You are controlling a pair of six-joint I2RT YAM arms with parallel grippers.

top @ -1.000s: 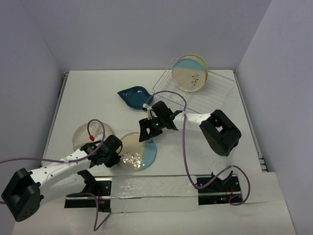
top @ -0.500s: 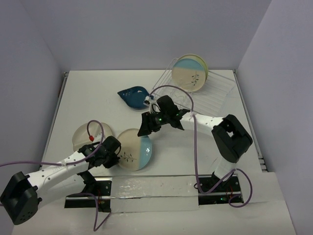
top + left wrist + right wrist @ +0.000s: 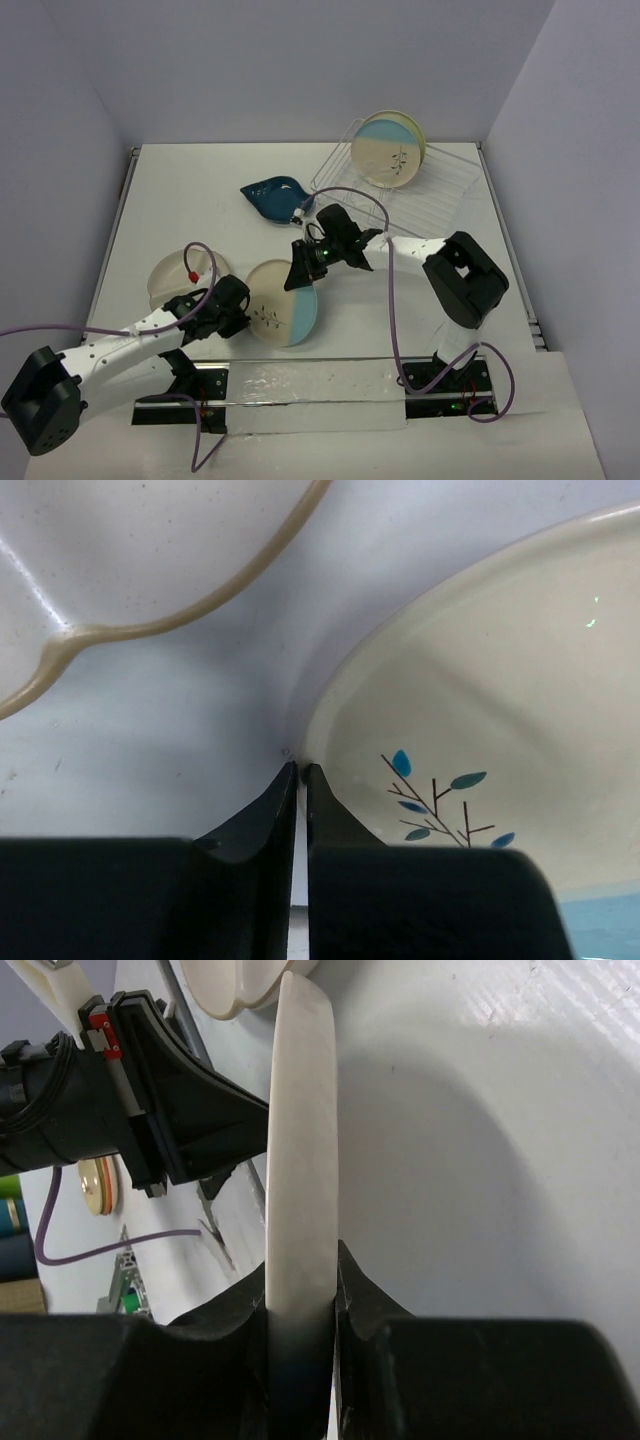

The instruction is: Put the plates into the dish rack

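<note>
A cream and pale blue plate with a sprig motif stands tilted on the table, held from two sides. My left gripper is shut on its left rim; the left wrist view shows the fingertips pinched at the plate edge. My right gripper is shut on the upper rim, and the plate shows edge-on between its jaws. The cream divided plate lies flat to the left. A dark blue leaf dish rests beside the white wire dish rack. Two plates stand upright in that rack.
The divided plate lies just beyond my left fingertips. My left gripper shows across the plate in the right wrist view. Walls close the table at the back and on both sides. The arm bases and purple cables line the near edge.
My right gripper has closed on the plate's upper rim. The plate has tipped up from lying flat, with the left gripper staying on its left edge.
</note>
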